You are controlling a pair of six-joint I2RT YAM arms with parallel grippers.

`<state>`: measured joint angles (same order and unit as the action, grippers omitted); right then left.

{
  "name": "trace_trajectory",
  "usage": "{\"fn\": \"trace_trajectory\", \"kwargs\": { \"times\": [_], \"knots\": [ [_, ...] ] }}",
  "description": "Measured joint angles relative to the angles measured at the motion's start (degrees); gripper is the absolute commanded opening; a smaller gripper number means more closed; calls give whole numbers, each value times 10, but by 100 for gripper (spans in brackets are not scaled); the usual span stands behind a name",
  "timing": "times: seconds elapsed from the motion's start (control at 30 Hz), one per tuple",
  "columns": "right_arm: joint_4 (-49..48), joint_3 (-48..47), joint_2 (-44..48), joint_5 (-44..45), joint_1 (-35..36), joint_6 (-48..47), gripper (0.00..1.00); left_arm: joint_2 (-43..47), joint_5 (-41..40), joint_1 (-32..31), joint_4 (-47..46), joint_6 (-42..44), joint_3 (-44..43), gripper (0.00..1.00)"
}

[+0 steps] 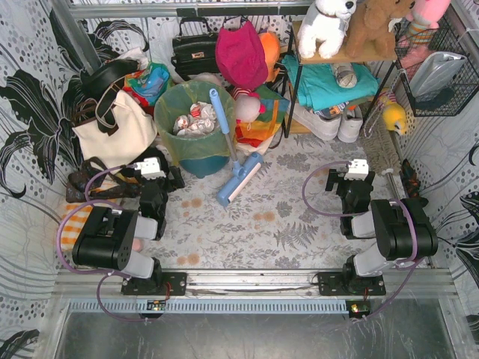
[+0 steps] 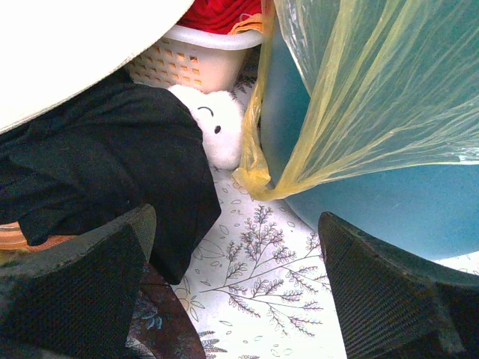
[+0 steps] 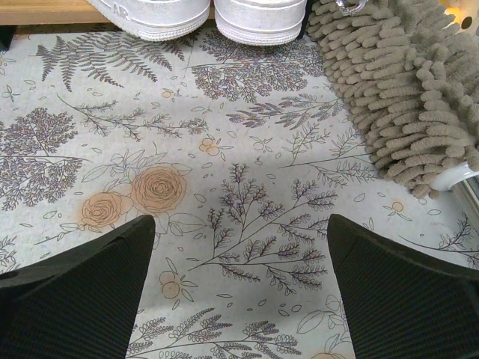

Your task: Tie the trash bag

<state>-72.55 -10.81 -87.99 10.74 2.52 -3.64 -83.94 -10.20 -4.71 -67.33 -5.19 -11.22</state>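
Note:
The trash bag [image 1: 196,96] is thin yellow-green plastic lining a teal round bin [image 1: 203,163], its rim folded over the bin's edge, with crumpled white paper [image 1: 191,120] inside. In the left wrist view the trash bag [image 2: 374,90] hangs over the bin wall [image 2: 397,209] at upper right. My left gripper [image 1: 159,173] sits low, just left of the bin; it is open [image 2: 236,217] with only floral floor between its fingers. My right gripper [image 1: 350,178] is far right of the bin, open [image 3: 239,221] over bare floral floor.
A cream tote [image 1: 120,127] with black straps stands left of the bin. A blue squeegee [image 1: 233,161] leans against the bin. A white plush [image 2: 217,127] and a basket [image 2: 187,63] lie behind. White shoes [image 3: 157,15] and a chenille mop head lie ahead of the right gripper.

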Motion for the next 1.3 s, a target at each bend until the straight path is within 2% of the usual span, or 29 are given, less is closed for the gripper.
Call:
{"fn": "trace_trajectory", "kwargs": {
  "times": [1.3],
  "knots": [
    [0,0,0,0,0,0,97,0,8,0,1,0,0,98]
  ]
}}
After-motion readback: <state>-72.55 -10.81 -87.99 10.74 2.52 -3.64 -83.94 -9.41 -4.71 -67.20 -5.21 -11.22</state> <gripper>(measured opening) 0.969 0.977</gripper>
